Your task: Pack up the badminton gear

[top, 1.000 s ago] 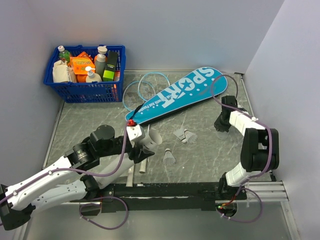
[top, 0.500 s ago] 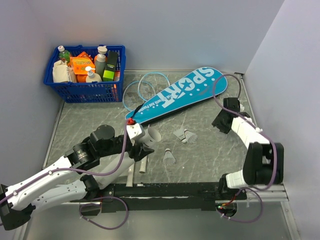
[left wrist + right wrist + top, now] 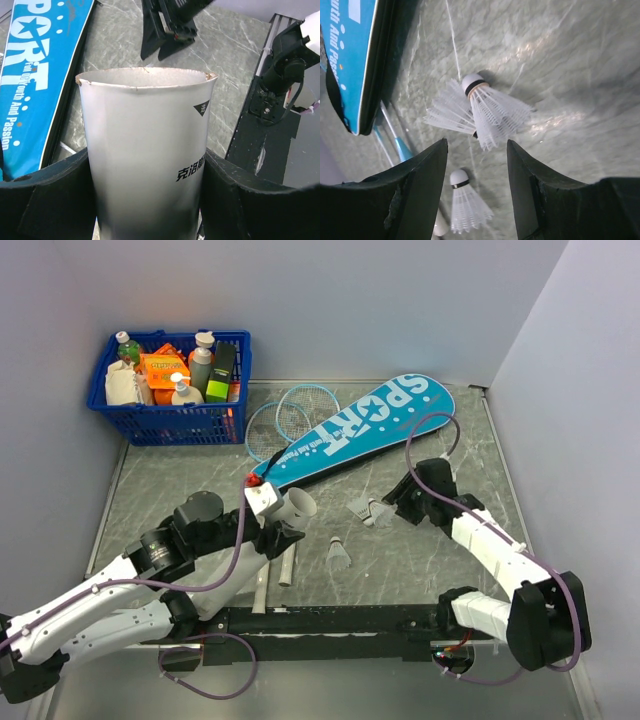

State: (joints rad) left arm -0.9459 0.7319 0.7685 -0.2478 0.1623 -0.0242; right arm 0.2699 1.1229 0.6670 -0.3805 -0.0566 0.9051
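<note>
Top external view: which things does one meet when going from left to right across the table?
blue basket → shuttlecock tube → single shuttlecock → two shuttlecocks → right gripper. The rackets and the bag overlap these, so they are left out.

Grey marbled table [image 3: 180, 480] with teal bag [image 3: 360, 425], two rackets [image 3: 290, 412], three shuttlecocks [image 3: 370, 510] and blue basket [image 3: 170, 422]

The right gripper [image 3: 477, 150] is hovering low over the marbled surface [image 3: 560, 45], its dark jaws standing apart. Just beyond them two shuttlecocks [image 3: 487, 112] are lying overlapped, feathers fanning left and right, one white cork showing. A third shuttlecock [image 3: 465, 202] is lying between the jaws. The bag [image 3: 355, 50] is filling the upper left, with pale blue shafts [image 3: 397, 141] poking out beside it.
</note>
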